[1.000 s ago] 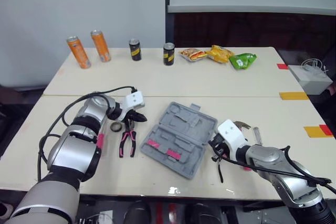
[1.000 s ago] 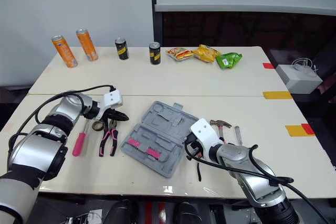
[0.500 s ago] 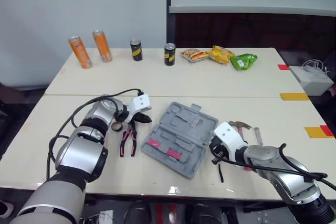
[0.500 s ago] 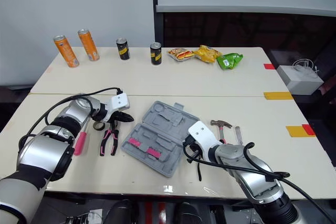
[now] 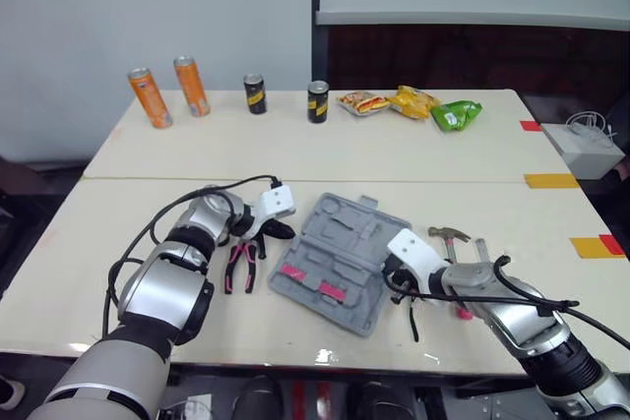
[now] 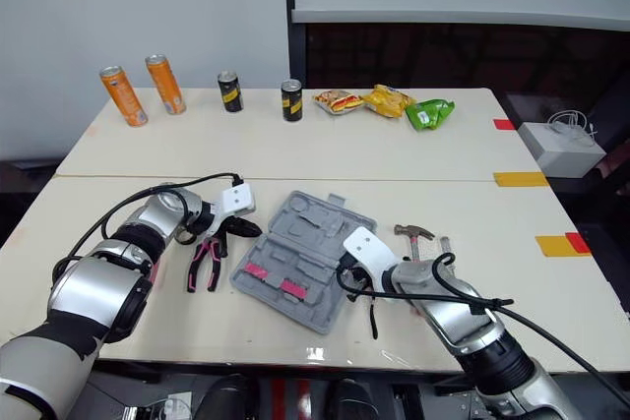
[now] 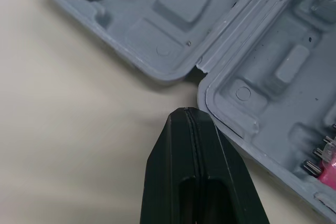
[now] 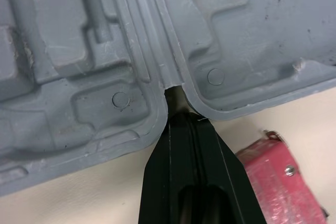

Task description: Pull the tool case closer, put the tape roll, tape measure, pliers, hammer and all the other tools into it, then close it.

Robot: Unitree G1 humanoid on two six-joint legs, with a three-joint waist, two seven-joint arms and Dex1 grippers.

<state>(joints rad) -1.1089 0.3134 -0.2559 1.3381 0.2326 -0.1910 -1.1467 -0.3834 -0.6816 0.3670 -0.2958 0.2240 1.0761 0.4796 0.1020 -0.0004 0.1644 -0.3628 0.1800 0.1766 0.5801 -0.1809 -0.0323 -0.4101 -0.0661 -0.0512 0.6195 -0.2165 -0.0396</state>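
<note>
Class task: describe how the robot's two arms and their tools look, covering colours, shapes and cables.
The left arm and right arm are rounded silver-grey shells with black joints, a loose black cable looping along each, and a white boxy module at each wrist. The left tool and right tool have smooth black fingers tapering to a wedge.

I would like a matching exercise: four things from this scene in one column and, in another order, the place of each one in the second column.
Things:
1. tool case
2. pliers
3. hammer
4. green snack bag

Places:
A. far side of the table, on the robot's right
B. beside the case, on the robot's left
C. in the middle, lying open
D. beside the case, on the robot's right

Pairs: 1-C, 2-B, 3-D, 4-A
</note>
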